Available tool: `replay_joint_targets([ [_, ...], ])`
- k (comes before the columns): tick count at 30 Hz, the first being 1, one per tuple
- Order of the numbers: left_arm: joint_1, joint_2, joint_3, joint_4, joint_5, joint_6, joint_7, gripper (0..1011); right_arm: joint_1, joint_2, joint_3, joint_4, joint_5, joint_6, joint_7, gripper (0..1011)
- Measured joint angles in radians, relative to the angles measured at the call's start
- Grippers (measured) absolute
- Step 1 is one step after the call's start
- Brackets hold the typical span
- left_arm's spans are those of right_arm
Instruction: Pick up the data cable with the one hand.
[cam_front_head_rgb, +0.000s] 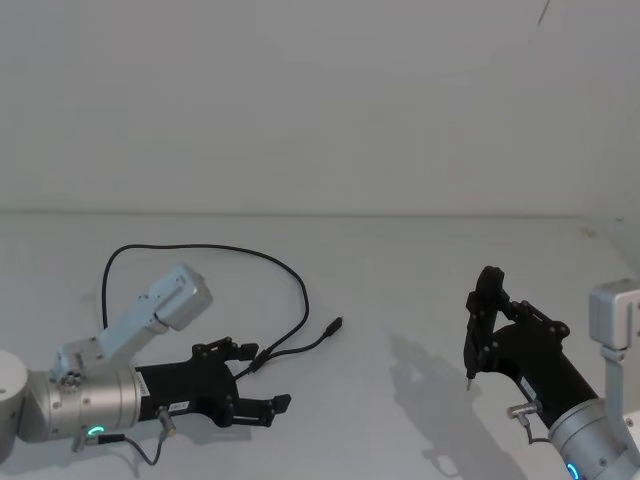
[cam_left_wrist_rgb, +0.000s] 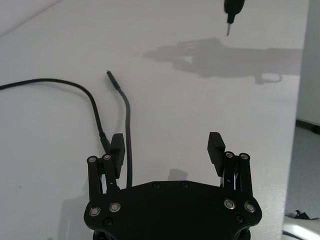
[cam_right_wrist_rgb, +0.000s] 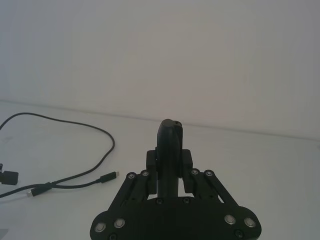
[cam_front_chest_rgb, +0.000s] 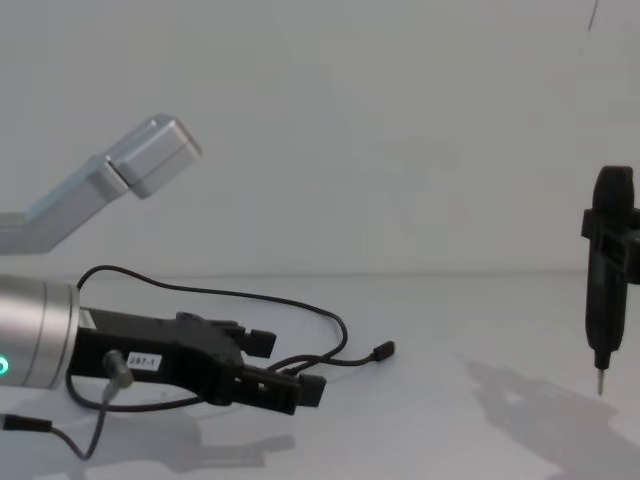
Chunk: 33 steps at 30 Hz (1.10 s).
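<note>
- Step in hand: pre-grasp. The left gripper (cam_left_wrist_rgb: 167, 142) sat low over the table (cam_front_head_rgb: 400, 270), jaws spread, with the data cable (cam_left_wrist_rgb: 128, 120) between them, beside one finger.
- Next move, as judged: close on the strand, then lift.
- The right gripper (cam_right_wrist_rgb: 169, 131) was parked raised, its fingers closed around a black screwdriver-like tool.

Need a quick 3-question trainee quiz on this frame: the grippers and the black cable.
1. True or false: the left gripper is shut on the data cable.
2. The right gripper is: A) resting on the cable; B) shut on a tool, raised above the table; C) open around a plug.
3. Fill in: the cable's ends lie nearest the ____ gripper.
Key: 1 false, it is open; 2 B; 3 left.
</note>
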Motion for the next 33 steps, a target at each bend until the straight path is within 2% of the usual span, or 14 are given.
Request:
replay_joint_targets([
  [14,-0.031,-0.036,0.020,0.070,0.040,-0.023,0.017,979,0.000,0.000,0.000,0.000,0.000,0.000,0.000,279],
  [20,-0.047,-0.058,0.025,0.108,0.055,-0.044,0.018,850,0.000,0.000,0.000,0.000,0.000,0.000,0.000,279],
  [21,-0.051,-0.062,0.025,0.116,0.057,-0.047,0.018,798,0.000,0.000,0.000,0.000,0.000,0.000,0.000,279],
  [23,-0.055,-0.067,0.026,0.124,0.061,-0.052,0.018,765,0.000,0.000,0.000,0.000,0.000,0.000,0.000,279],
  [27,-0.063,-0.077,0.028,0.141,0.068,-0.058,0.015,628,0.000,0.000,0.000,0.000,0.000,0.000,0.000,279],
  [28,-0.066,-0.081,0.028,0.146,0.070,-0.060,0.013,628,0.000,0.000,0.000,0.000,0.000,0.000,0.000,279],
  [31,-0.070,-0.085,0.029,0.153,0.073,-0.062,0.011,485,0.000,0.000,0.000,0.000,0.000,0.000,0.000,279],
  [33,-0.073,-0.089,0.029,0.158,0.076,-0.063,0.009,451,0.000,0.000,0.000,0.000,0.000,0.000,0.000,279],
])
